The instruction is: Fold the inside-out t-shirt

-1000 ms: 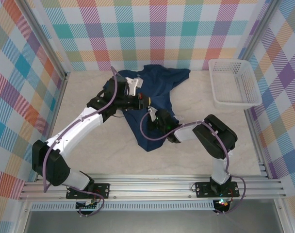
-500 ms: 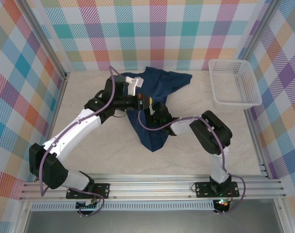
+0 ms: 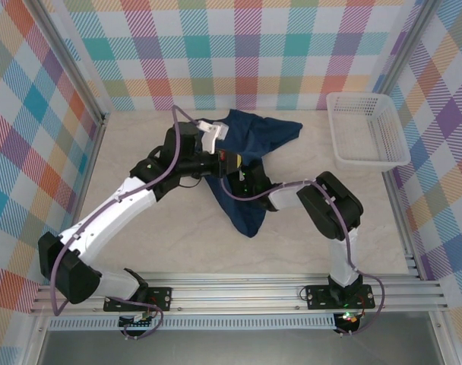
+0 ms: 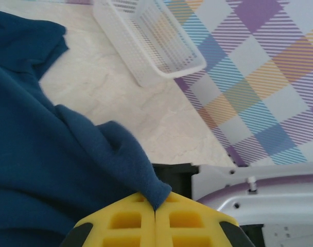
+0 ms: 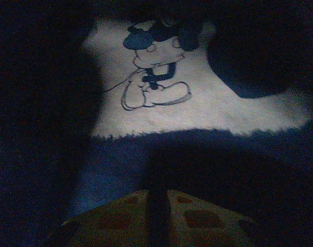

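Note:
The inside-out t-shirt (image 3: 265, 135) is a dark navy heap at the back middle of the table, with a lower flap trailing toward the front. My left gripper (image 3: 228, 160) is shut on a fold of it, and blue cloth (image 4: 48, 154) runs out from between the yellow pads (image 4: 131, 221) of that gripper (image 4: 155, 206). My right gripper (image 3: 246, 181) sits just beside the left one, tucked into the cloth. In the dim right wrist view its jaws (image 5: 157, 198) stand a narrow gap apart over dark cloth (image 5: 120, 159), facing a pale printed panel with a cartoon mouse (image 5: 154, 85).
A white plastic basket (image 3: 365, 128) stands at the back right near the right wall, and it is seen tilted at the basket (image 4: 146, 46) in the left wrist view. Bare table lies to the left and in front of the shirt. Checked walls close in three sides.
The right gripper has moved down a little, still close to the left gripper. The shirt's lower flap has swung to the right and its top has drawn tighter. The left gripper keeps its hold.

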You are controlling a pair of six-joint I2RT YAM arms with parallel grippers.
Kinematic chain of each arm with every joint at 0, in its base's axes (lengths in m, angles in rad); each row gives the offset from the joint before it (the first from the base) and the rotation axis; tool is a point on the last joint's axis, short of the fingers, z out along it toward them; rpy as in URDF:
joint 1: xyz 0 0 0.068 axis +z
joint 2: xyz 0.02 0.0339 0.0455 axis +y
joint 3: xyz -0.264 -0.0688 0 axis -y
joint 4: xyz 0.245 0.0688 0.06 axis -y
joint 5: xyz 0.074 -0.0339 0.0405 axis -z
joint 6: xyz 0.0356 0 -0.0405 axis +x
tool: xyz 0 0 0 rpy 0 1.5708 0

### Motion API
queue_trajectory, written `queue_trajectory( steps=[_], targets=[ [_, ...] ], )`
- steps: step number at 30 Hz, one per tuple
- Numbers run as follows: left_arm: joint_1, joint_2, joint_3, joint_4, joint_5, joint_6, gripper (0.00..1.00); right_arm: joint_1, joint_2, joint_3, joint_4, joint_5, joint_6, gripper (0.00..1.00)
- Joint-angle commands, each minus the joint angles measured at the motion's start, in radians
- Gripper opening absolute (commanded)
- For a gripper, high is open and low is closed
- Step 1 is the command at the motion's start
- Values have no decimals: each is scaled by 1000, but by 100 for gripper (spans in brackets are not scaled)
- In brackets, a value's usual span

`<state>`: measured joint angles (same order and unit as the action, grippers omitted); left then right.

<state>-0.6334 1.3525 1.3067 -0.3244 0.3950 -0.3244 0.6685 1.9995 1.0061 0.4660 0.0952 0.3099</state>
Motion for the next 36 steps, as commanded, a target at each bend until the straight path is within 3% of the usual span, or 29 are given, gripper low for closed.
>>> queue_trajectory(
  steps=[1,4,7,11,14,24,36],
  targets=[
    [-6,-63,-29,-20,-115,23,0,-30,-54,-63,127,-139,60,19],
    [-5,-89,-49,-17,-138,24,0,-38,-62,-99,192,-170,67,21],
    [-5,-102,-59,13,-77,28,0,-46,-47,-86,202,-182,96,23],
    [-8,-110,-63,122,90,11,0,-41,-13,27,9,-91,145,23],
    [-14,-104,-38,185,147,-18,0,-28,22,122,-132,-10,150,24],
    [-25,-83,85,254,163,-32,0,-2,110,326,-366,102,129,36],
    [-24,-61,251,177,122,65,0,7,201,521,-658,130,85,49]
  ],
)
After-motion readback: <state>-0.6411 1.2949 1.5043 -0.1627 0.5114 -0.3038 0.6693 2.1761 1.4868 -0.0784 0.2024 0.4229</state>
